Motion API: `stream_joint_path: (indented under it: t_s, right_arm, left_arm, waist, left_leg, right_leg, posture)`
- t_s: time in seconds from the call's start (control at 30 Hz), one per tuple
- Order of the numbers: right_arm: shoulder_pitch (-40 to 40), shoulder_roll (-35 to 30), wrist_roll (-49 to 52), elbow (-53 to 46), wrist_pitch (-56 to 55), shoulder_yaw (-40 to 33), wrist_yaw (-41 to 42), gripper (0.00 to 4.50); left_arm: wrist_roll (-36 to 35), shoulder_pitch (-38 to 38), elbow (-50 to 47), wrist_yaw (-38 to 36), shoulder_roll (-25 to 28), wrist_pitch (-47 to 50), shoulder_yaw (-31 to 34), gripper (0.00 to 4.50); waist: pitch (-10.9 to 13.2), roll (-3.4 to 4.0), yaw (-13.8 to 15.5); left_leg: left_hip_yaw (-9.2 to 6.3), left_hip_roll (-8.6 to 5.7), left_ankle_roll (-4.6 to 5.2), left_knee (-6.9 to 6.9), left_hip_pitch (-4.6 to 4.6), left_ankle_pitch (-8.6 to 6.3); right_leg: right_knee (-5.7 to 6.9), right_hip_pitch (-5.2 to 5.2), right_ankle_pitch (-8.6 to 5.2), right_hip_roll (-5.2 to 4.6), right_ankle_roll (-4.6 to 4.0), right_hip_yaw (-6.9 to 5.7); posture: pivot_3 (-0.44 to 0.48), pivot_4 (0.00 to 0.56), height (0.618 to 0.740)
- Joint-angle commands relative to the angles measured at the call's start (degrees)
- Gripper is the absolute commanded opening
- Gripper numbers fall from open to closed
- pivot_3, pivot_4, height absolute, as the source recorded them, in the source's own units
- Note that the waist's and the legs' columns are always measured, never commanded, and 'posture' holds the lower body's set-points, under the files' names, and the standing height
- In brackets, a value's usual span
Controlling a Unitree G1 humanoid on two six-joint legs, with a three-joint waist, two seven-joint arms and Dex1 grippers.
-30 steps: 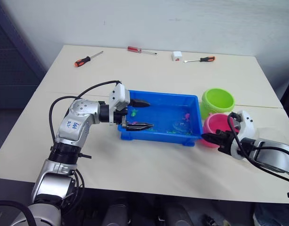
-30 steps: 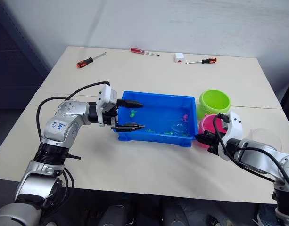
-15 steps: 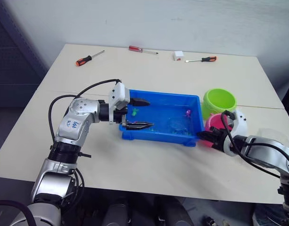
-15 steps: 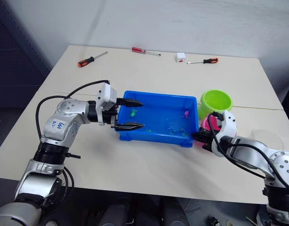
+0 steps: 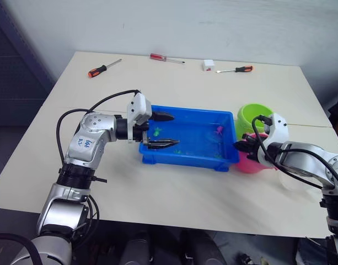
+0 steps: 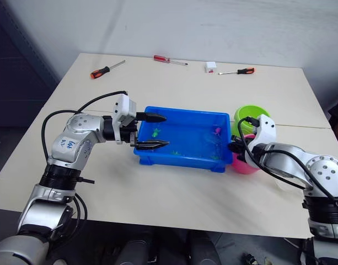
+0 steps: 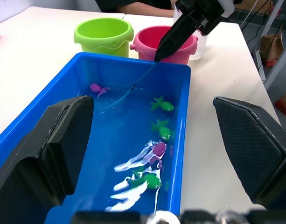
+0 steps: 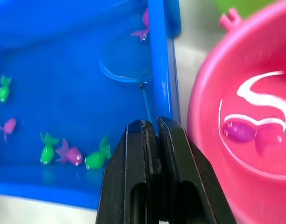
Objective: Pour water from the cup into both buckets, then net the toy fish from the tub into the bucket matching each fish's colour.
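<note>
**Net dipped in the tub**

The net (image 8: 126, 65) is gripped by its handle in the closed right pincer (image 8: 149, 128), its hoop sunk in the blue tub (image 5: 157, 159) beside a pink fish (image 7: 99, 88). The left pincer (image 5: 160, 130) is held wide open over the tub's left end. One pink fish (image 8: 239, 131) is seen in the pink bucket (image 8: 208, 93).

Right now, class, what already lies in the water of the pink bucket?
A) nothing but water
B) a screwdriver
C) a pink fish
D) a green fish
C: the right wrist view shows one pink fish lying in the water inside the pink bucket.
</note>
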Motion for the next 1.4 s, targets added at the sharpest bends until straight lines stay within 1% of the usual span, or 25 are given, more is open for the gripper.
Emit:
stream_joint_path:
  t_s: [0.03, 0.2, 0.37, 0.5, 0.57, 0.73, 0.93, 1.07, 1.2, 1.4]
  right_arm:
    - [-1.93, 0.28, -5.18, 0.68, -0.01, -0.33, 3.11, 0.00]
    - [-3.55, 1.64, -11.83, 1.95, 1.19, 0.14, 7.15, 0.00]
    - [-4.46, 0.62, -25.47, 0.47, 1.56, 2.38, 16.69, 0.00]
    - [-2.27, -2.65, -36.02, -5.44, 1.48, 5.53, 27.14, 0.00]
    - [-0.88, -2.35, -38.14, -7.20, 1.65, 4.88, 29.37, 0.00]
    - [3.99, -3.44, -46.48, -15.08, -0.28, 4.05, 35.84, 0.00]
    - [9.71, -1.10, -52.22, -21.80, -3.09, 1.15, 39.86, 0.00]
    - [16.09, 0.39, -57.17, -26.56, -6.62, -1.31, 41.53, 0.00]
    - [19.50, 2.35, -58.02, -30.95, -7.89, -4.68, 43.15, 0.00]
    - [25.66, 3.76, -55.24, -39.61, -7.06, -10.80, 45.27, 0.00]
  left_arm:
    - [-0.36, -0.71, -1.60, 0.27, 0.29, -0.78, 1.29, 4.43]
    - [-0.38, -0.79, -1.59, 0.54, 0.38, -0.77, 1.44, 4.43]
    - [-0.37, -0.86, -1.51, 0.74, 0.43, -0.83, 1.50, 4.43]
    - [-0.46, -0.74, -1.62, 0.82, 0.60, -0.80, 1.58, 4.43]
    - [-0.48, -0.78, -1.54, 0.83, 0.62, -0.77, 1.57, 4.43]
    - [-0.23, -0.84, 0.21, 0.64, 0.53, -1.16, 1.47, 4.43]
    - [-0.32, -1.26, 1.31, 0.34, -0.07, -1.19, 1.01, 4.43]
    - [-0.28, -1.93, 2.00, -0.16, -0.57, -1.18, 0.66, 4.43]
    - [-0.49, -2.63, 2.93, -0.99, -0.96, -0.62, 0.48, 4.43]
    - [-2.20, -2.61, 2.41, -2.50, -3.12, 1.97, -0.09, 4.43]
  waist:
    - [0.00, 0.00, 0.08]
    - [0.00, 0.00, 0.09]
    - [0.00, 0.00, 0.02]
    - [0.00, 0.01, 0.06]
    - [0.00, 0.00, 0.18]
    - [0.00, 0.00, 0.40]
    - [0.00, 0.00, 0.35]
    - [0.00, 0.00, 0.43]
    - [0.00, 0.00, 0.56]
    - [0.00, 0.01, 0.99]
  left_leg:
    - [0.00, 0.00, 0.00, 0.00, 0.00, 0.00]
    - [0.00, 0.00, 0.01, 0.00, -0.02, -0.01]
    - [0.01, 0.00, 0.03, 0.02, -0.02, 0.00]
    - [0.01, 0.00, 0.04, 0.02, -0.02, 0.00]
    - [0.00, 0.00, 0.05, -0.02, -0.03, -0.01]
    - [0.01, 0.00, 0.06, -0.02, -0.04, -0.01]
    - [0.02, 0.00, 0.05, -0.01, -0.03, -0.01]
    - [0.01, -0.01, 0.04, -0.02, -0.03, -0.01]
    - [0.03, -0.01, 0.04, 0.01, -0.03, 0.00]
    - [0.02, -0.01, 0.02, 0.00, -0.01, 0.01]
  right_leg:
    - [0.00, 0.00, 0.00, 0.00, 0.00, 0.00]
    - [-0.01, 0.00, 0.01, -0.01, 0.01, -0.01]
    - [-0.02, 0.00, 0.07, -0.01, 0.01, 0.01]
    - [-0.02, -0.01, 0.08, -0.01, 0.00, 0.01]
    - [-0.05, -0.01, 0.08, -0.02, 0.00, 0.00]
    - [-0.09, -0.02, 0.09, -0.02, 0.01, 0.00]
    - [-0.05, -0.03, 0.09, -0.02, 0.01, 0.01]
    - [-0.04, -0.04, 0.09, -0.02, 0.02, 0.00]
    - [-0.02, -0.03, 0.10, -0.02, 0.03, 0.03]
    - [-0.01, -0.03, 0.10, -0.01, 0.03, 0.02]
  posture:
    - [0.000, 0.150, 0.740]
    - [0.000, 0.150, 0.740]
    - [0.000, 0.150, 0.740]
    - [0.000, 0.150, 0.740]
    - [0.000, 0.150, 0.740]
    - [0.000, 0.150, 0.740]
    - [0.000, 0.150, 0.740]
    - [0.000, 0.150, 0.740]
    - [0.000, 0.150, 0.740]
    - [0.000, 0.150, 0.740]
